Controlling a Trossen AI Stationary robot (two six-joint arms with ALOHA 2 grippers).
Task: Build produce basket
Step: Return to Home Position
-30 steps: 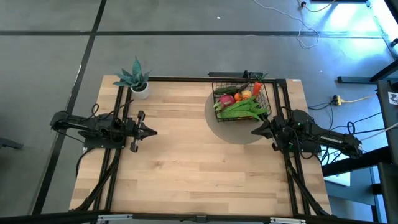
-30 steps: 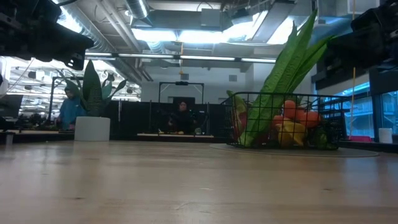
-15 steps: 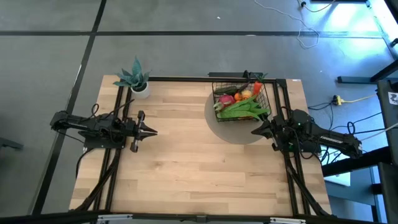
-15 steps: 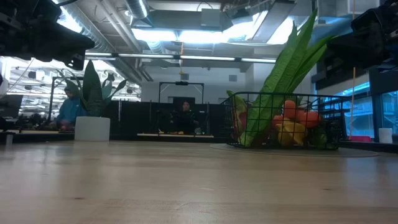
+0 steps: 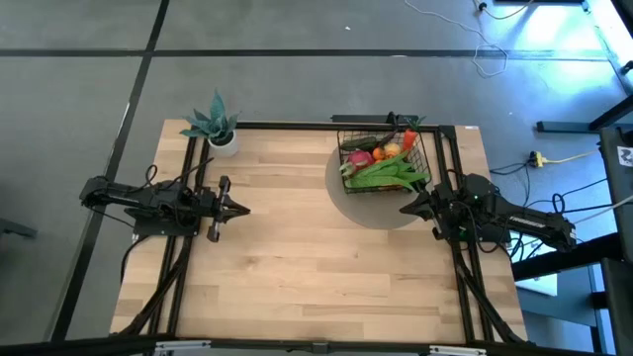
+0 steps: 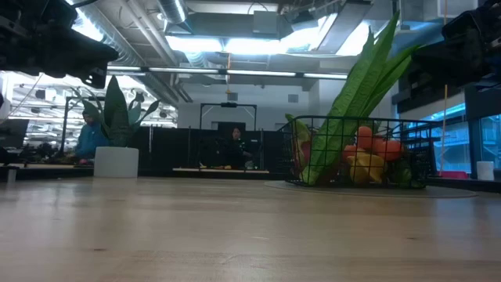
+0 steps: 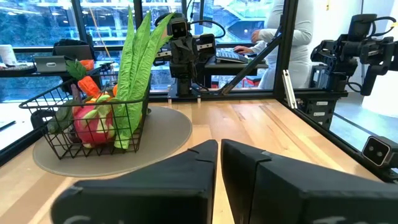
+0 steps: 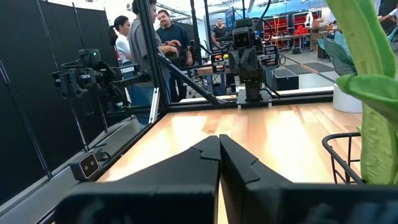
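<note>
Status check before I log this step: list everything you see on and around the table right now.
table: one, light wood, under both arms
mat: one, grey, round, far right of table
basket: one, black wire, on the mat
corn: one, green, across the basket, leaves sticking out
dragon fruit: one, red-pink, in basket
carrot: one, orange, in basket
orange: one, orange, in basket
lemon: one, yellow, in basket
plant: one, blue-green, white pot, far left corner
people: several, beyond the table
left gripper: shut, over table's left side
right gripper: shut, at the mat's edge
</note>
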